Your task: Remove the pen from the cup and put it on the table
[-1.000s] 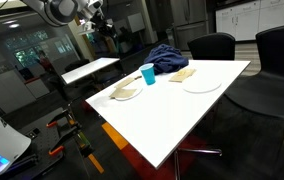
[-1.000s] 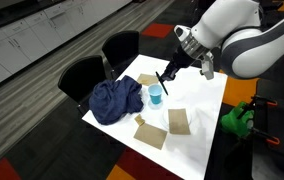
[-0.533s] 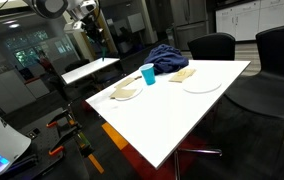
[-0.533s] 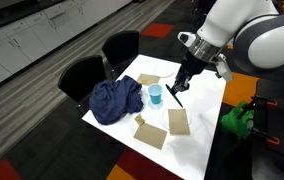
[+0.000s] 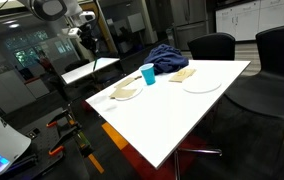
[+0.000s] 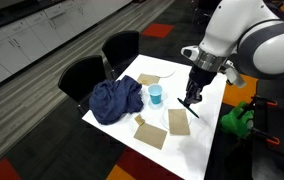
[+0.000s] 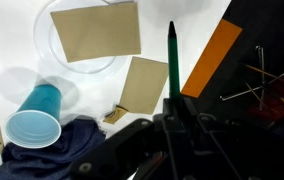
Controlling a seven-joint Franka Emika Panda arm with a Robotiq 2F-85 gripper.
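Gripper (image 7: 174, 123) is clamping the pen (image 7: 173, 56), which is poking out past its tips, well clear of the cup (image 6: 156, 94) off to one side. I'd be lowering it flat onto the bare worktop (image 6: 205, 128) underneath before letting go, so it's not bouncing away.

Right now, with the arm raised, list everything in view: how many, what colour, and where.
table: one, white, centre of both exterior views.
cup: one, bright blue, upright on the table beside the cloth.
cloth: one, dark blue, crumpled near the chairs.
plates: two, pale, flat on the table.
flat squares: at least three, brown, spread over the table.
chairs: two, black, along one table side.
pen: one, dark, out of the cup, in the gripper.
gripper: one, black, raised, shut on the pen.
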